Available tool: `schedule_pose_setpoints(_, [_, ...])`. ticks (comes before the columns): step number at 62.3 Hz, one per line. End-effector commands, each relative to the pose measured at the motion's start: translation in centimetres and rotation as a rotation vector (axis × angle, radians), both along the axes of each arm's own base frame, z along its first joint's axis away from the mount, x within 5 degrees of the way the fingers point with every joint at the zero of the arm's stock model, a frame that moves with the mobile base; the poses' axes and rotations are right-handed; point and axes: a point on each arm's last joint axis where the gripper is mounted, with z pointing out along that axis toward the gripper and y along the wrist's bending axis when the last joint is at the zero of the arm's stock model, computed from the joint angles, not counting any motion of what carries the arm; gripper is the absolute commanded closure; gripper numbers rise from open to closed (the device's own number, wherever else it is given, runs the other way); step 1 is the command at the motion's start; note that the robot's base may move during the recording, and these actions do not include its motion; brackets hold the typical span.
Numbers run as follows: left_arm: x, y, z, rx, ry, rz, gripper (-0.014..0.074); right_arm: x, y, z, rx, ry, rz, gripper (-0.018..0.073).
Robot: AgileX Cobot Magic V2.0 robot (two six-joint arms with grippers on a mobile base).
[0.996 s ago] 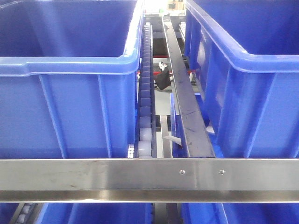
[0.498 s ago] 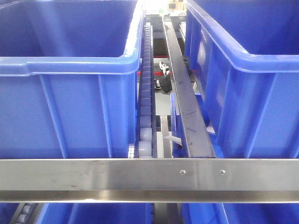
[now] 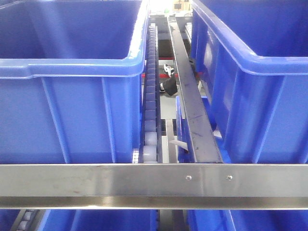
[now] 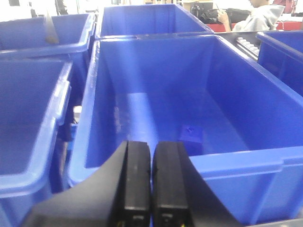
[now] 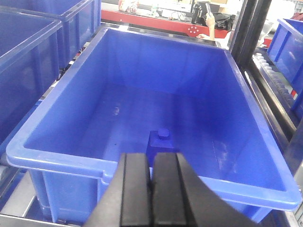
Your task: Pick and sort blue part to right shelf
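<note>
Blue bin (image 5: 71, 118) floor: blue part (image 5: 160, 142) upright, knob up.

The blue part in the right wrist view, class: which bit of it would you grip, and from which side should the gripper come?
Grip the blocky body of the blue part, probably from straight above. It stands on the floor of the blue bin, whose walls block a sideways approach. The round knob on top looks too small to hold. The right gripper is shut and must open first.

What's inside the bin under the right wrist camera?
One small blue part with a round knob on top sits on the floor of the blue bin, near the front wall. The closed right tool hides its lower edge and the floor just behind the front wall.
</note>
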Motion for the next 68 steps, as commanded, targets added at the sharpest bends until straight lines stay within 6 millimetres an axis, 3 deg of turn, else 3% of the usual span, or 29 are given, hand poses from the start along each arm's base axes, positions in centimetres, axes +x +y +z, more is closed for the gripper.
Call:
schedule_pose_setpoints(1, [-0.7, -0.3, 1.5, -0.092, -0.116, -0.047, 0.0472, -0.6, 0.0, 1.5, 0.006, -0.121, -0.012, 0.0498])
schedule_pose_setpoints(16, [0.7, -1.0, -0.7, -0.098, -0.164, 0.048, 0.0473, -0.6, 0.0, 1.5, 0.006, -0.12, -0.011, 0.0498])
schedule_pose_setpoints(39, [3.5, -0.8, -8.8, -0.15, -0.142, 0.141, 0.0473, -0.6, 0.0, 1.4, 0.006, -0.116, -0.01, 0.0498])
schedule_pose_setpoints(68, [3.5, -0.8, -9.0, -0.148, -0.116, 0.141, 0.0473, -0.6, 0.0, 1.4, 0.006, -0.113, -0.01, 0.0498])
